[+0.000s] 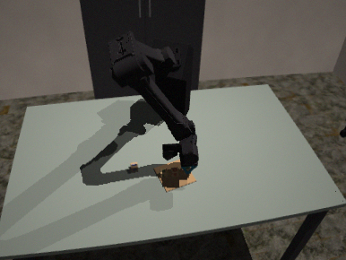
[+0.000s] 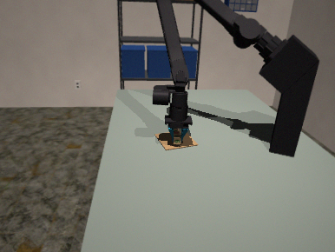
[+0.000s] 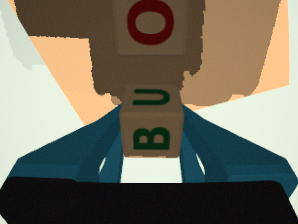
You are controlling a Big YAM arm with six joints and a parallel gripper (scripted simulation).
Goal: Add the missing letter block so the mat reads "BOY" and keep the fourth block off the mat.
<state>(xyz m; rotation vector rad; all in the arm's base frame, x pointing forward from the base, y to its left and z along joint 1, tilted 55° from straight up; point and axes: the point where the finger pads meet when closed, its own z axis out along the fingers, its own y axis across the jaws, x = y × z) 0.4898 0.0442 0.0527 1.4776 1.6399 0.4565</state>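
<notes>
My gripper (image 3: pixel 151 112) is shut on a wooden block (image 3: pixel 149 123) that shows a green B on one face and a green U on the adjoining face. It holds the block low over the near edge of the tan mat (image 3: pixel 233 43). A block with a red O (image 3: pixel 152 19) lies flat on the mat just beyond the held block, in the arm's shadow. In the top view the gripper (image 1: pixel 188 168) stands over the mat (image 1: pixel 176 177). The exterior view shows the gripper (image 2: pixel 178 136) upright above the mat (image 2: pixel 177 145). I cannot make out a Y block.
A small loose block (image 1: pixel 133 167) lies on the table to the left of the mat, off it. The robot's dark base column (image 2: pixel 291 100) stands at the table's side. A shelf with blue bins (image 2: pixel 158 61) is behind the table.
</notes>
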